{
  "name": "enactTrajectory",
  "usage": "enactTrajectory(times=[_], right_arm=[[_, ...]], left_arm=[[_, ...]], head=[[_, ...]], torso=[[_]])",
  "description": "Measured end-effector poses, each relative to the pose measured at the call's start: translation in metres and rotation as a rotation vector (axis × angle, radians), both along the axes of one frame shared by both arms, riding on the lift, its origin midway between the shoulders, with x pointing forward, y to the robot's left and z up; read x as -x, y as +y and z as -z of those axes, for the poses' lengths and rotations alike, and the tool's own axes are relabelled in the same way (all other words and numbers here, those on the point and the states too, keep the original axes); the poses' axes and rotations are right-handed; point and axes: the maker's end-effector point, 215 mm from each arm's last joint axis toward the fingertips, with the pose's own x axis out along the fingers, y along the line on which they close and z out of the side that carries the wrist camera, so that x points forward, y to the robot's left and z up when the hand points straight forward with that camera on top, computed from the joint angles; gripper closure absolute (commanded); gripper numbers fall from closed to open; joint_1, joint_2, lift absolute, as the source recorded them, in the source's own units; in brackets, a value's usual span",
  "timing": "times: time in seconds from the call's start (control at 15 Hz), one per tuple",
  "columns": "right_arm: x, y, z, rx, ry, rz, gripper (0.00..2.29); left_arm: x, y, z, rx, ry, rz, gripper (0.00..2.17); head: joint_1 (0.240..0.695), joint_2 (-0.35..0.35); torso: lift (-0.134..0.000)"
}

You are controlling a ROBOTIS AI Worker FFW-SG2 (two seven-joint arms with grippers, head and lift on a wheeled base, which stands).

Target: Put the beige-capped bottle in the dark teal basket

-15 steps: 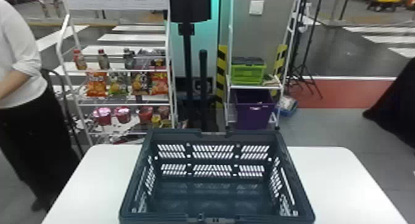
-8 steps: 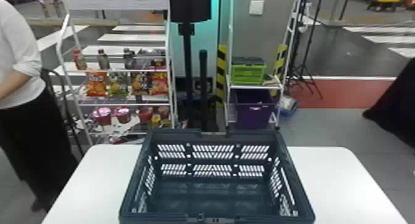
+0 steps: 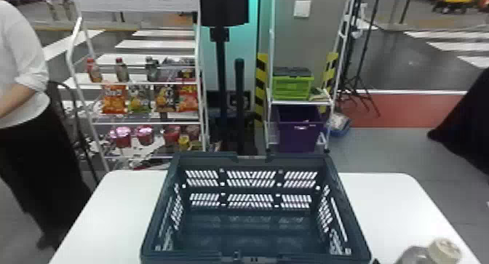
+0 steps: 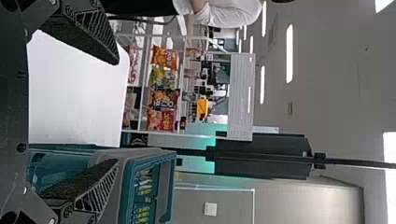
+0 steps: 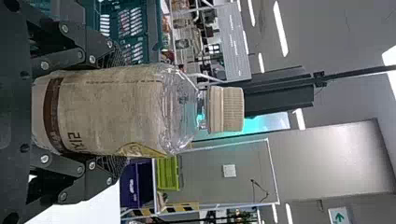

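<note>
The bottle (image 5: 135, 109) is clasped around its body by the right gripper (image 5: 114, 111), at the near right of the basket (image 3: 302, 159); the left gripper (image 4: 116, 112) is held open. Moderate weight, slipperiness and some give are to be expected, so the broad label (image 5: 102, 114) is best gripped, without hard squeezing.

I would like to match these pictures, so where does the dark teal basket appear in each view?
Head view: the basket is at the lower centre, on the white table.
Left wrist view: the basket is partly behind one of the left fingers.
Right wrist view: the basket is beyond the held bottle.
Shared landmark: the white plate on the grey wall.
</note>
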Motion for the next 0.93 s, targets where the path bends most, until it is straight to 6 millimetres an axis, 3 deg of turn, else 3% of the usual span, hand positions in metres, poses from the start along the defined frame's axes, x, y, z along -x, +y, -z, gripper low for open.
enactTrajectory(times=[0.27, 0.53, 0.93], right_arm=[[-0.037, 0.019, -0.01, -0.015, 0.049, -0.022, 2.29], [-0.073, 0.051, -0.012, -0.009, 0.132, -0.066, 2.29], [-0.121, 0.099, 0.008, 0.074, 0.36, -0.136, 2.29]], left_arm=[[0.003, 0.001, -0.003, 0.003, -0.015, -0.001, 0.14], [0.003, 0.001, -0.003, 0.003, -0.016, -0.003, 0.14], [0.001, 0.002, 0.0, 0.001, -0.011, -0.003, 0.14]], head=[[0.499, 0.0], [0.499, 0.0], [0.499, 0.0]], torso=[[0.0], [0.0], [0.0]])
